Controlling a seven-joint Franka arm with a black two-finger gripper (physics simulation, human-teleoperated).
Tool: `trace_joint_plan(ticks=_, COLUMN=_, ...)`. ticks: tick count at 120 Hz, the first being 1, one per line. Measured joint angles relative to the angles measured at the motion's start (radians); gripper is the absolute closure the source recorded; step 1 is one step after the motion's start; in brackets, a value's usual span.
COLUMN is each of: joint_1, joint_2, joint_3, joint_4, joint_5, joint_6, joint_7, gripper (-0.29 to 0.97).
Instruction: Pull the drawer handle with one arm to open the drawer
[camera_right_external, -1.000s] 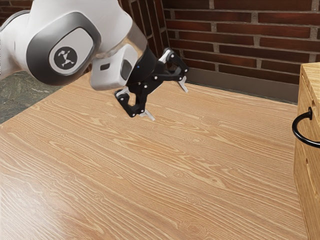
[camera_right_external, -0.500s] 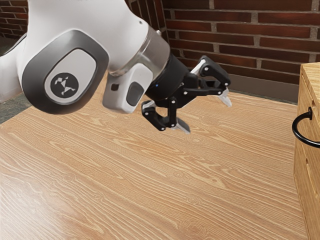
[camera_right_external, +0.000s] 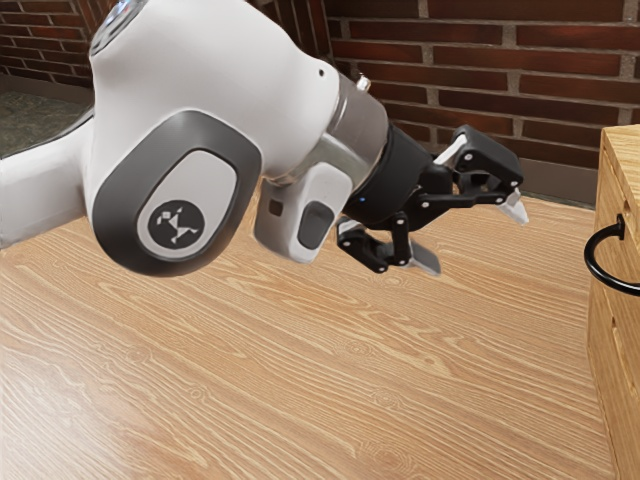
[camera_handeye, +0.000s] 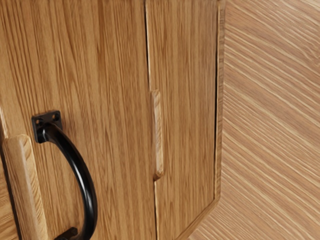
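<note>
A light wooden cabinet stands at the exterior view's right edge, with a black curved drawer handle sticking out of its front. My gripper hangs above the table, well short of the handle, pointing toward it. Its fingers stand wide apart and hold nothing. In the wrist view the drawer front faces my hand, with the black handle bolted to it by a small plate.
The wooden tabletop stretches between my hand and the cabinet. A red brick wall runs along the back. My bulky white arm takes up the exterior view's upper left.
My arm has swung toward the exterior view's right, carrying the gripper closer to the cabinet and its handle. The fingers stay wide apart.
</note>
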Motion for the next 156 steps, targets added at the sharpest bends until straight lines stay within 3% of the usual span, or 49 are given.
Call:
trace_joint_plan(ticks=106, joint_1=0.014, joint_2=0.169, joint_3=0.000, joint_4=-0.007, joint_5=-0.001, joint_6=0.252, joint_7=0.046, gripper=0.00)
trace_joint_plan(ticks=156, joint_1=0.010, joint_2=0.224, joint_3=0.000, joint_4=-0.006, joint_5=-0.037, joint_6=0.327, joint_7=0.052, gripper=0.00)
